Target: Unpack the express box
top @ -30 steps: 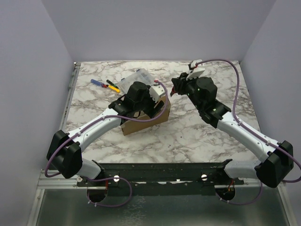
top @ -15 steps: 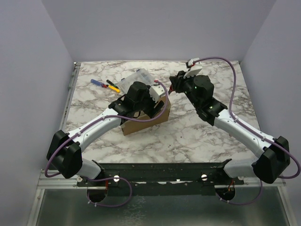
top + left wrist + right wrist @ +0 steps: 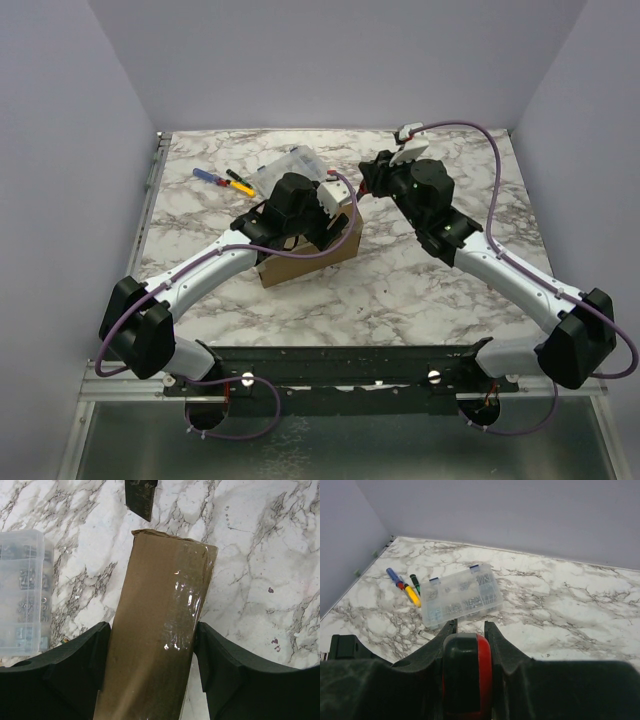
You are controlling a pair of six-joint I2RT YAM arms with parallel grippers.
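Note:
The express box (image 3: 300,264) is a brown cardboard box on the marble table, mostly covered by my left arm. In the left wrist view it (image 3: 170,575) runs up between the jaws, with clear tape along its right side. My left gripper (image 3: 322,215) (image 3: 151,630) is shut on the box, one jaw against each side. My right gripper (image 3: 368,186) (image 3: 470,626) is shut on a black and red tool (image 3: 470,675) and hovers just right of the box's far end. A dark tip (image 3: 141,497) shows just beyond the box's far end.
A clear plastic compartment case (image 3: 288,165) (image 3: 462,597) (image 3: 22,592) lies behind the box to the left. Several screwdrivers (image 3: 225,181) (image 3: 406,587), blue, yellow and green, lie left of it. Walls close the table at the back and both sides.
My right gripper has moved a little to the left, toward the far end of the box, with the tool in it. The left gripper and the box have not moved.

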